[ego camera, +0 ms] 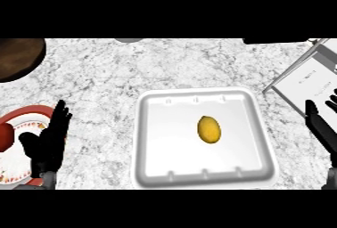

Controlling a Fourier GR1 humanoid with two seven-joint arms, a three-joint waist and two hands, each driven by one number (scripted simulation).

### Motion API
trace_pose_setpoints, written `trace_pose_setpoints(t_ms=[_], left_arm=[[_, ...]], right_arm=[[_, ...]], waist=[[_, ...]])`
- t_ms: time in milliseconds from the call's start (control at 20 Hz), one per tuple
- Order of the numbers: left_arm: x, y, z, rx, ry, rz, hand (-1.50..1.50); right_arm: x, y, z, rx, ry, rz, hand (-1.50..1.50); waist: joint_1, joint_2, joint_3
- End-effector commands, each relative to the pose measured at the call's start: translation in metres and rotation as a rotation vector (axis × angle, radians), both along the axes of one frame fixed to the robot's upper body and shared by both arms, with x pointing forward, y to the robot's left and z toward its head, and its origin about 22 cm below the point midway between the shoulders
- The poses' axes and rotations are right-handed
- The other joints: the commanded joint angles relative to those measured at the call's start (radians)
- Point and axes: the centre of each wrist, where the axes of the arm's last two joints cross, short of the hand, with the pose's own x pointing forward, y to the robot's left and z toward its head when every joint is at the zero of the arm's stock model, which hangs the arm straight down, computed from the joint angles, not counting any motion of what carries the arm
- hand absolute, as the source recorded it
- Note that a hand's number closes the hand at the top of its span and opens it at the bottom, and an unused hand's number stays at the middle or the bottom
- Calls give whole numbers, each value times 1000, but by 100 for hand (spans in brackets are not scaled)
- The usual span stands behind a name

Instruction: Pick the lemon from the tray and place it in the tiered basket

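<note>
- You have the oval yellow lemon (209,129) lying alone in the white, rounded-square foam tray (154,169), a little right of the tray's middle and touching neither wall
- Your tray sits flat on the grey-and-white speckled marble tabletop (99,75), about centre of the view
- Your left hand (47,143) stands at the lower left, fingers straight and pointing up, holding nothing, well apart from the tray
- Behind that hand you can see a red-rimmed white plate (20,116) at the left edge
- Your right hand (322,127) shows at the right edge, fingers straight and spread, empty, just beyond the tray's right side
- A white printed sheet in a grey frame (302,82) lies at the upper right
- A dark brown round object (16,58) sits in the upper left corner, cut off by the view
</note>
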Motion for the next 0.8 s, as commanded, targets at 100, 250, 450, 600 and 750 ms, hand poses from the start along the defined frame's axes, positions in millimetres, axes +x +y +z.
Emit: trace_pose_setpoints(t_ms=[100,250,450,600,750], left_arm=[[-30,-27,-31,14,124,-85,0],[-34,-44,-48,-18,112,-104,0],[-25,-31,-42,4,116,-98,0],[-27,-38,-39,19,109,-109,0],[-21,-38,-34,15,103,-112,0]], right_arm=[[-35,41,-12,36,-93,-368,-150],[-62,62,18,2,-104,-248,-150],[-91,74,-9,-23,211,-94,-150],[-106,72,-10,-55,399,19,-150],[-116,64,-5,-162,543,61,-150]], waist=[[39,-12,7],[46,-10,5],[49,-4,1],[66,2,-3],[78,9,-7]])
